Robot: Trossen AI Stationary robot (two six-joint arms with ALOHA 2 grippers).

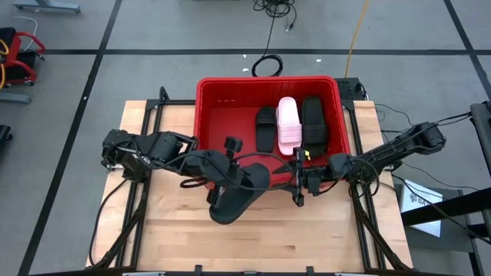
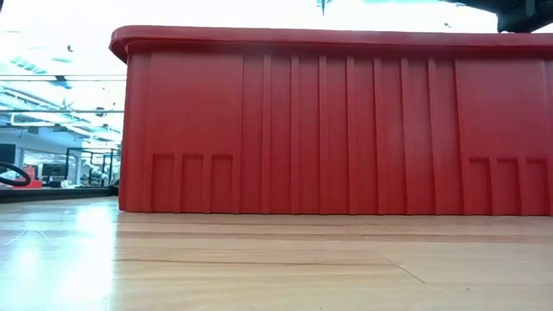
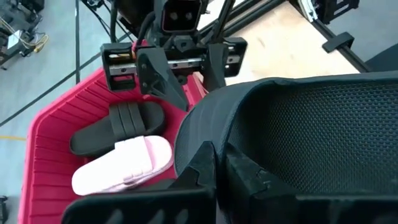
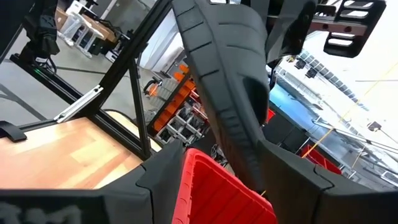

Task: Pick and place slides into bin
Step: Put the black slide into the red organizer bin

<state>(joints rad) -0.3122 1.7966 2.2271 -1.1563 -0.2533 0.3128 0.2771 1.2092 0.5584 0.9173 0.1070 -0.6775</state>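
From above, the red bin (image 1: 230, 115) sits at the far middle of the wooden worktop (image 1: 330, 238), and three slides lie in its right half: a black slide (image 1: 265, 128), a pink slide (image 1: 288, 124) just beside it and another black slide (image 1: 312, 123) against the pink one's other side. The left claw (image 1: 239, 182) reaches in from the left and is pressed together on a fourth, held black slide (image 1: 234, 201), which hangs above the worktop just in front of the bin's near wall. The right claw (image 1: 301, 180) comes in from the right, fingers spread, near the toe end of that held slide at the bin's near rim. The low view shows the bin's ribbed red wall (image 2: 346, 130) standing on the worktop (image 2: 276, 268); part of the right claw shows at the top right. In the left wrist view the left claw (image 3: 221, 171) pinches the edge of the held slide (image 3: 311, 137), its textured footbed facing the camera; past it the right claw (image 3: 180, 68) stands spread over the bin (image 3: 50, 124), where one black slide (image 3: 118, 124) and the pink slide (image 3: 121, 165) lie touching. In the right wrist view the held slide (image 4: 224, 81) hangs edge-on between the right claw's (image 4: 205, 165) spread fingers, above the bin's rim (image 4: 211, 180)
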